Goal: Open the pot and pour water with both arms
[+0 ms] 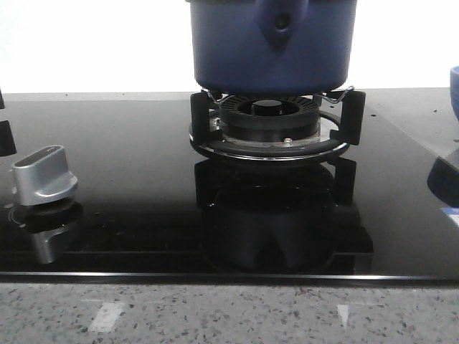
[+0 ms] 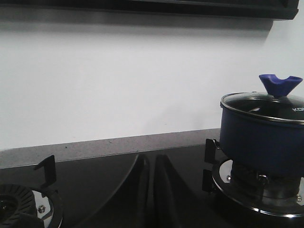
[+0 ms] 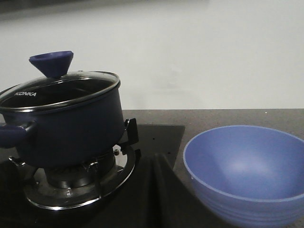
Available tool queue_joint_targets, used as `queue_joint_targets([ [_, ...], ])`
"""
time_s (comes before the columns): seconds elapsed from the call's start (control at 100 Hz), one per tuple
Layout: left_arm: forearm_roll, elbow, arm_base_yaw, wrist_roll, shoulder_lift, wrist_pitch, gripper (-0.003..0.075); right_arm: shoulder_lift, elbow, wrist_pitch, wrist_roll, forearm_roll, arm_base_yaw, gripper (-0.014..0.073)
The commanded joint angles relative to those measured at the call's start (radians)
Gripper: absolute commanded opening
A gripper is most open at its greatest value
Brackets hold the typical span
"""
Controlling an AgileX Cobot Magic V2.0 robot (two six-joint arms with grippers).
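The dark blue pot (image 1: 272,46) stands on the burner (image 1: 269,125), its pointed handle mount with one rivet facing me. In the left wrist view the pot (image 2: 263,137) carries a glass lid (image 2: 261,102) with a blue knob (image 2: 280,84). My left gripper (image 2: 151,159) is shut and empty, low over the black cooktop, left of the pot and apart from it. In the right wrist view the pot (image 3: 66,128), lid (image 3: 59,88) and knob (image 3: 51,63) show. My right gripper (image 3: 159,161) is shut and empty, between the pot and a blue bowl (image 3: 247,171).
A silver control knob (image 1: 44,175) sits on the glass cooktop (image 1: 129,229) at the front left. A second burner (image 2: 19,204) lies left of my left gripper. The blue bowl's edge (image 1: 455,86) shows at the far right. A speckled counter edge (image 1: 229,315) runs along the front.
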Motion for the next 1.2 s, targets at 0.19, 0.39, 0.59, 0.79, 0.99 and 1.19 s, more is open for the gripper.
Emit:
queue_joint_targets([
  [0.19, 0.123, -0.051, 0.006, -0.279, 0.008, -0.091, -0.0020, 0.006, -0.025, -0.058, -0.011, 0.010, -0.001, -0.0047],
  [0.39, 1.127, -0.060, 0.004, -1.265, 0.008, -0.201, -0.0020, 0.006, -0.025, -0.058, -0.011, 0.010, -0.001, -0.0047],
  [0.59, 1.646, -0.011, 0.006, -1.814, -0.051, -0.263, -0.0020, 0.006, -0.025, -0.058, -0.011, 0.010, -0.001, -0.0047],
  [0.79, 1.646, 0.147, 0.003, -1.814, -0.176, -0.319, -0.0020, 0.006, -0.025, -0.058, -0.011, 0.010, -0.001, -0.0047],
  [0.99, 1.666, 0.257, 0.003, -1.814, -0.324, -0.323, -0.0020, 0.006, -0.025, -0.058, -0.011, 0.010, -0.001, -0.0047],
  [1.19, 1.664, 0.333, -0.023, -1.814, -0.342, -0.366, -0.0020, 0.004, -0.025, -0.055, -0.011, 0.010, -0.001, -0.0047],
])
